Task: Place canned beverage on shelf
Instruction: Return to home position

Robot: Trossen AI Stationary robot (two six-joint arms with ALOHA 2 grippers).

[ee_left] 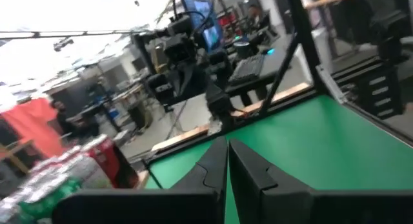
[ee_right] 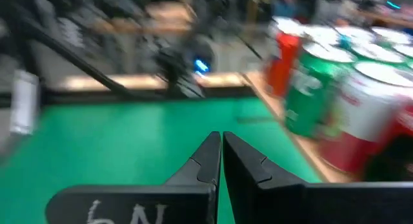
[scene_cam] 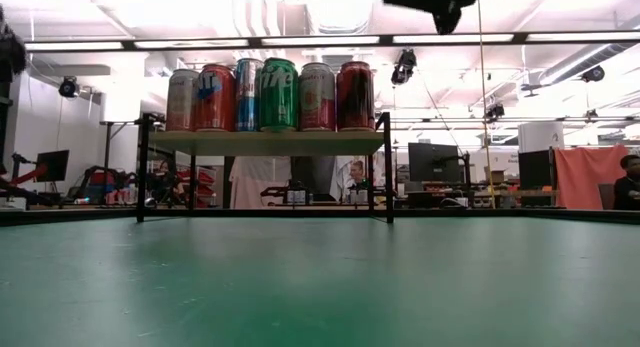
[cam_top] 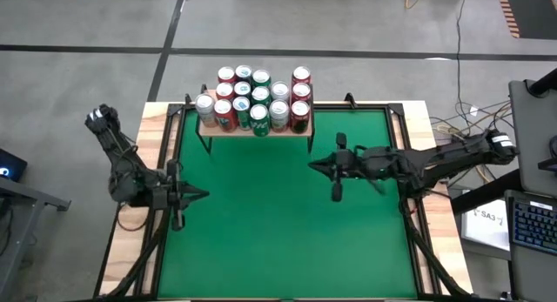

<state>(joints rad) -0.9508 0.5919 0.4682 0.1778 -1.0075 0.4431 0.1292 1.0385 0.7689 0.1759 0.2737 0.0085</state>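
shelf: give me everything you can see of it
The shelf is a small light-wood board on thin black metal legs. It stands level at the left part of the far edge of the green table. Its top is packed with upright cans, red, green and silver, in several rows, so little bare wood shows. Nothing sits under it. The left gripper and right gripper are both shut and clear of it.
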